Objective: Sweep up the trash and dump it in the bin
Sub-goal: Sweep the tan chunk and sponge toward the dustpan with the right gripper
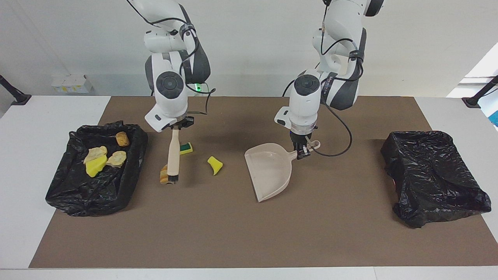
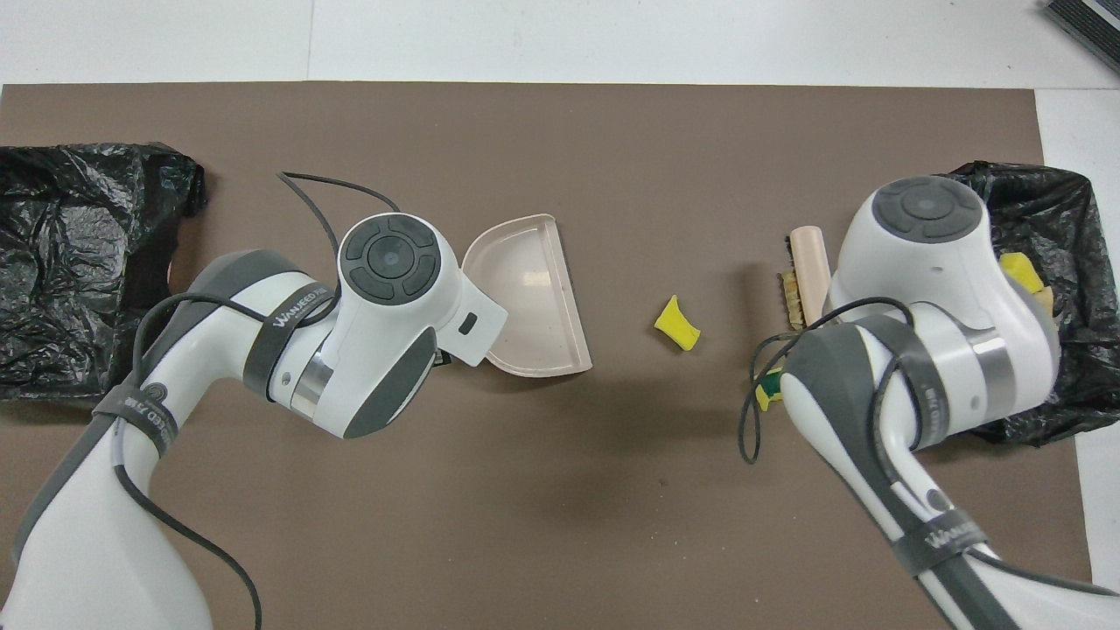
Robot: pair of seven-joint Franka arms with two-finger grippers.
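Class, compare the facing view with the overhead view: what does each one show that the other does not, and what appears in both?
Only the facing view shows all four scraps in the black-lined tray at the right arm's end and both grippers: the right gripper holding the brush, the left gripper holding the dustpan by its handle.

In the overhead view the arms' long upper links cover both grippers.

Both show the yellow wedge, part of the green-and-yellow sponge, the dustpan, the brush held above the striped scrap, and the crumpled black bag.
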